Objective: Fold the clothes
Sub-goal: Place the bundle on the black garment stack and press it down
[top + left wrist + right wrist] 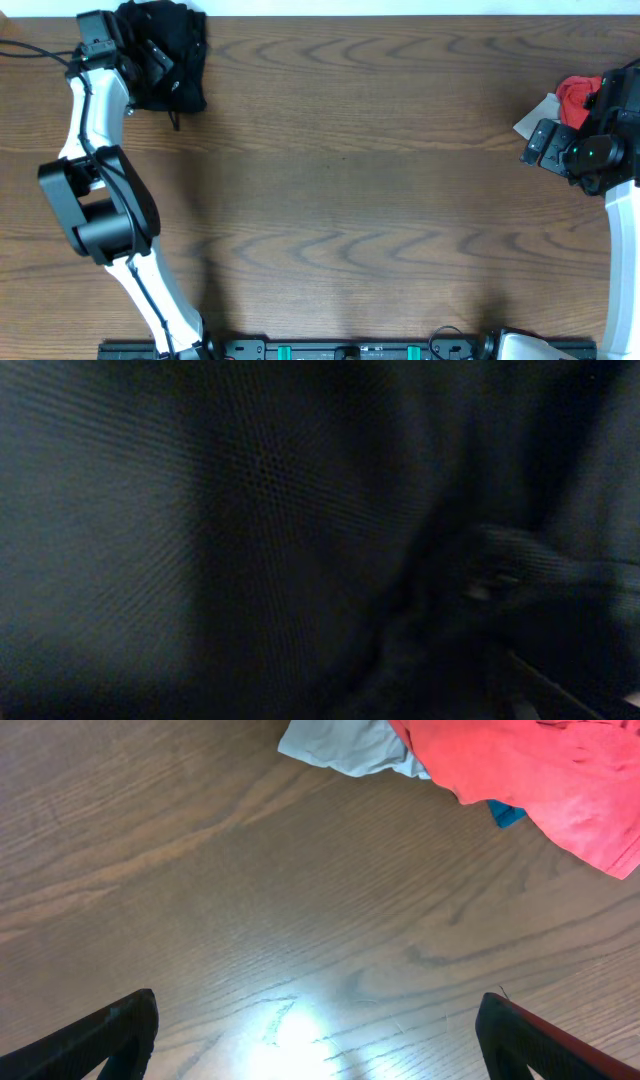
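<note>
Black top (250,510), pressed right up against the left wrist camera, fills that view with dark mesh weave and folds. Seen from above, the black top sits bunched in a heap at the far left corner of the wooden table (350,180). The left gripper (158,58) is over the heap's left edge. Its jaws stand wide apart, not closed on the cloth.

Across the table, well apart from that heap, the right gripper (320,1030) hovers well above bare wood, jaws spread wide with nothing between them. Just beyond it lie a red tee (540,780) and a light grey piece (340,745) touching the tee's edge. A scrap of something blue (507,815) peeps from beneath the red.

All the clothes look light, limp and thin. They would likely sag from any single pinch and slide easily on the smooth wood. A hold at a hem, shoulder seam or corner would probably serve best, since a grab at the middle of a heap would likely lift a tangle. The pieces on the right overlap, so taking one may drag its neighbours. The broad middle of the table offers room to spread a garment. A cable (30,50) trails off beside the left arm at the far-left edge.
</note>
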Robot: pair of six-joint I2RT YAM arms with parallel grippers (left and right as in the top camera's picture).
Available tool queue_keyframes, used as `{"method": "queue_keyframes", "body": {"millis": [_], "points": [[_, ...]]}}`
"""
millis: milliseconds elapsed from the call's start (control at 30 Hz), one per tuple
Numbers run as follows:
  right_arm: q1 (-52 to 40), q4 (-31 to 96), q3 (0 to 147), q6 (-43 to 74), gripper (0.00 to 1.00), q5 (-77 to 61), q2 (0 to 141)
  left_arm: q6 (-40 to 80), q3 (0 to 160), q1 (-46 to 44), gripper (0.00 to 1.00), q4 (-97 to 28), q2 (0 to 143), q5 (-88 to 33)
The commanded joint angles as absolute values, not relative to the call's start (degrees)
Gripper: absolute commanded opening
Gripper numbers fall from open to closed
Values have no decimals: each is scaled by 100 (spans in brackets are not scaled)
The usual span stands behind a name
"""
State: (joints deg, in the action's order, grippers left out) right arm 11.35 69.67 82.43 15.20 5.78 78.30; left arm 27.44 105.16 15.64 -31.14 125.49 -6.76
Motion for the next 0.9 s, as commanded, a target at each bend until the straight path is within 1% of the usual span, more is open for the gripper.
{"method": "queue_keyframes", "body": {"millis": [0, 133, 200, 267, 600, 767, 867], "points": [[1170, 6991, 8265, 1406, 99, 552, 7846, 2418, 10521, 1564, 98, -3048, 11948, -329], [1170, 6991, 8265, 1406, 99, 552, 7846, 2399, 10521, 1564, 98, -2766, 11828, -274], [1170, 6993, 8265, 1406, 99, 552, 7846, 2401, 10521, 1570, 98, -2681, 11830, -62], [1170, 7011, 8265, 1406, 99, 552, 7846, 2399, 10519, 1575, 98, -2694, 11830, 93], [1170, 7006, 8265, 1406, 99, 552, 7846, 2401, 10519, 1581, 98, -2790, 11830, 97], [1170, 7011, 8265, 1404, 99, 552, 7846, 2401, 10519, 1586, 98, -2740, 11789, 950], [1170, 6993, 8265, 1406, 99, 552, 7846, 2285, 10519, 1586, 99, -2633, 11773, 1057]]}}
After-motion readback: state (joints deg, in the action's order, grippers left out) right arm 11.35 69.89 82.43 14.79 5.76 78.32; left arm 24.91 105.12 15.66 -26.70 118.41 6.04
